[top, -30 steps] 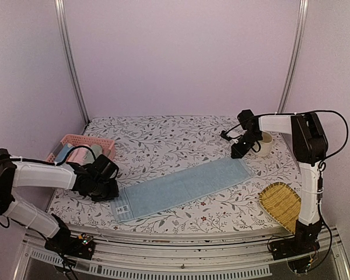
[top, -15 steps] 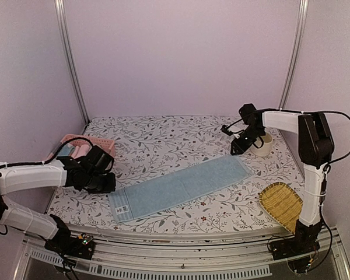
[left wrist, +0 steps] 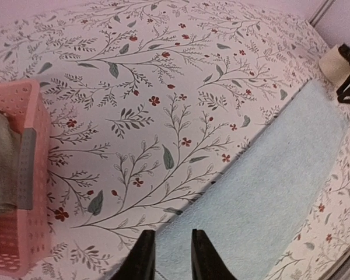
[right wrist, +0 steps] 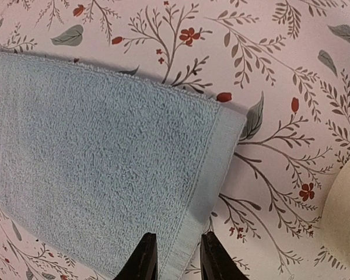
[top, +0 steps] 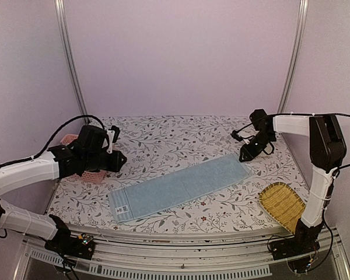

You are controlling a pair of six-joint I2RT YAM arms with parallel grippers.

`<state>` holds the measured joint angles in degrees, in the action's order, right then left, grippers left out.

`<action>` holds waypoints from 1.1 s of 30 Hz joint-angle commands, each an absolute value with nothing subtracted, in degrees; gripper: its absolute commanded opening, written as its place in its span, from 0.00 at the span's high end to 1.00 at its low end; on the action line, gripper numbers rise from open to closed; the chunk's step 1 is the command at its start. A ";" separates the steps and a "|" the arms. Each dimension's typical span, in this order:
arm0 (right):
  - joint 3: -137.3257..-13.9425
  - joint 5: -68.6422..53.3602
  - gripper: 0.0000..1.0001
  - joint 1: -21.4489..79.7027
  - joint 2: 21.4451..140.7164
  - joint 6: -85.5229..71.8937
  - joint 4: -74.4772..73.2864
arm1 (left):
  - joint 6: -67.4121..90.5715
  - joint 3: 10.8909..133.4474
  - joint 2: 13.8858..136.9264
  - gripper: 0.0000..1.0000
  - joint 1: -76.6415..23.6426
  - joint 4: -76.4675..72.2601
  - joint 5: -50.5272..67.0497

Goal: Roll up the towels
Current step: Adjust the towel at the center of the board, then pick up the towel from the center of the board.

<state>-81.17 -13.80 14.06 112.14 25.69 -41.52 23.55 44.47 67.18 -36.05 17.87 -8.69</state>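
Both grippers are backing away from the blue towel (top: 181, 186) at once. The left gripper (left wrist: 172, 233), which was down at the towel's back left corner a second ago, is now hanging higher and further back, beside the pink basket (left wrist: 24, 93). Its fingers are standing a little apart with nothing between them. The right gripper (right wrist: 178, 236) is hovering over the far right end, near the mug (right wrist: 345, 221), and its fingers are likewise parting slightly and gripping nothing. The blue towel is lying flat at full length, slanting across the flowered tabletop (top: 163, 137) from near left to far right, with no roll begun. The green towel (left wrist: 0, 163) is sitting in the basket. This looks like the spreading step ending, with the rolling probably starting next from one short end.
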 commanded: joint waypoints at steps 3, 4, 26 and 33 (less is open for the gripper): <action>-80.01 -12.22 0.71 13.97 111.66 24.87 -40.06 | 24.67 40.29 69.02 0.65 -36.02 8.65 -1.32; -80.26 -12.07 0.71 13.97 111.84 24.87 -40.13 | 24.78 39.90 69.12 0.62 -36.03 8.39 -0.70; -84.38 -10.12 0.70 14.11 118.08 24.53 -42.01 | 25.93 36.12 68.77 0.52 -36.30 6.72 1.66; -83.51 -6.34 0.67 16.59 119.37 25.54 -42.44 | 26.60 36.06 69.15 0.53 -36.47 6.72 1.22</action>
